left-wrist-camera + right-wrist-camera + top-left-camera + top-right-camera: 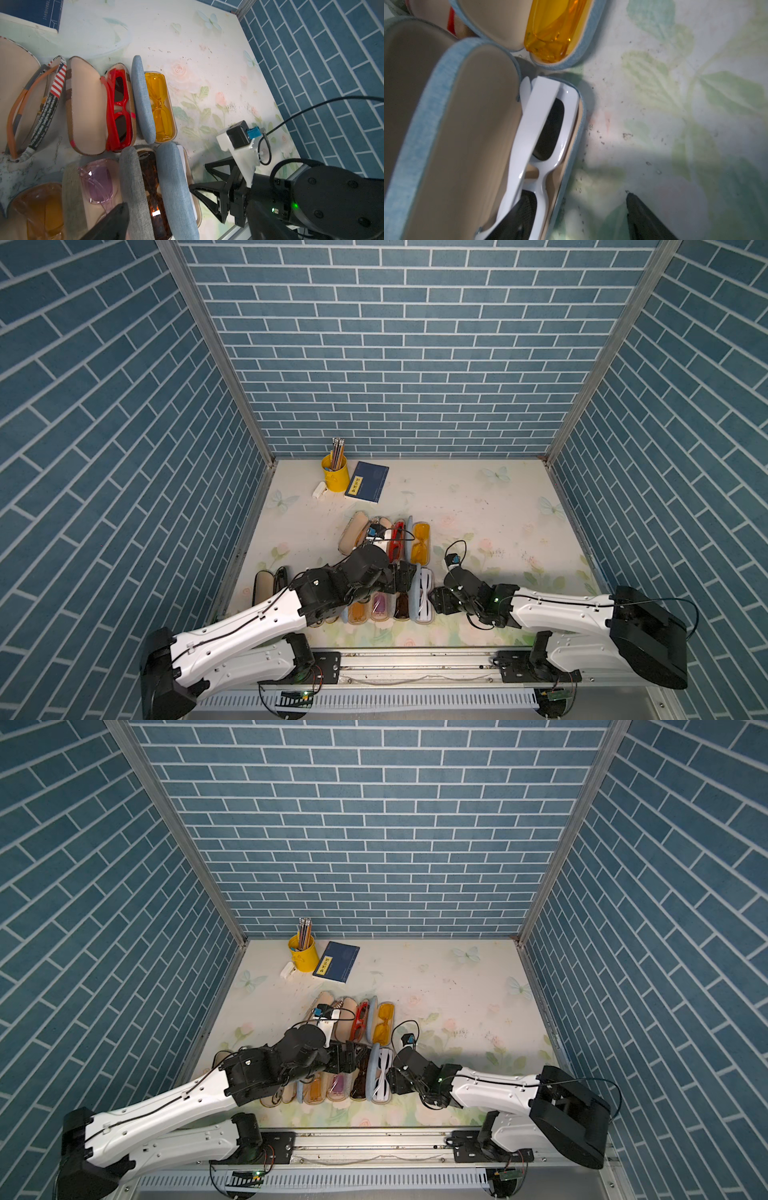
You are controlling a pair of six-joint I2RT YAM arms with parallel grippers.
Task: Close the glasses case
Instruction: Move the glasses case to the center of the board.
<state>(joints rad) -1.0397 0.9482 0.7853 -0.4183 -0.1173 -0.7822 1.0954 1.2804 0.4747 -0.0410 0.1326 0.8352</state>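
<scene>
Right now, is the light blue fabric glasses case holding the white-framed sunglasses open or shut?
Open. The light blue fabric case has its lid raised and beige lining exposed, with the white-framed sunglasses lying uncovered in the base.

Open blue case beside right claw

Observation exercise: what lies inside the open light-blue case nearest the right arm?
White sunglasses with dark lenses lie in the light-blue case; its lid lining is bare. A finger hides their near end.

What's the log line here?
light blue fabric glasses case: lid open, white sunglasses inside | right gripper: open, at its rim | left gripper: open, by grey fabric case
</scene>
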